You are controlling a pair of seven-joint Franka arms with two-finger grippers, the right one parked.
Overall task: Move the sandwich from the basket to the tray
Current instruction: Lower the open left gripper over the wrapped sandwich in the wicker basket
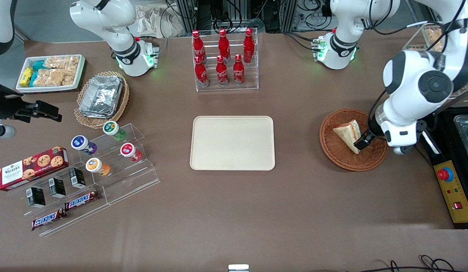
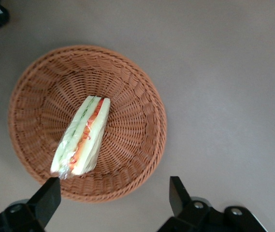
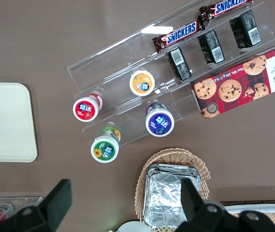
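Your gripper [image 2: 113,195] hangs over the basket [image 1: 334,149] at the right of the front frame, its 2 fingers [image 2: 48,195] spread wide and holding nothing. The sandwich [image 2: 81,136] lies in the basket, filling edge up, with both fingertips well above it. The tray [image 1: 232,142] sits bare at frame center, well apart from the basket.

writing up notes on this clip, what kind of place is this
Most likely a robotics lab staged as a snack counter. Cola bottles stand on a clear rack, Snickers bars lie on acrylic steps, and an emergency-stop box sits at the table edge. The open gripper hovers over the sandwich in its basket.
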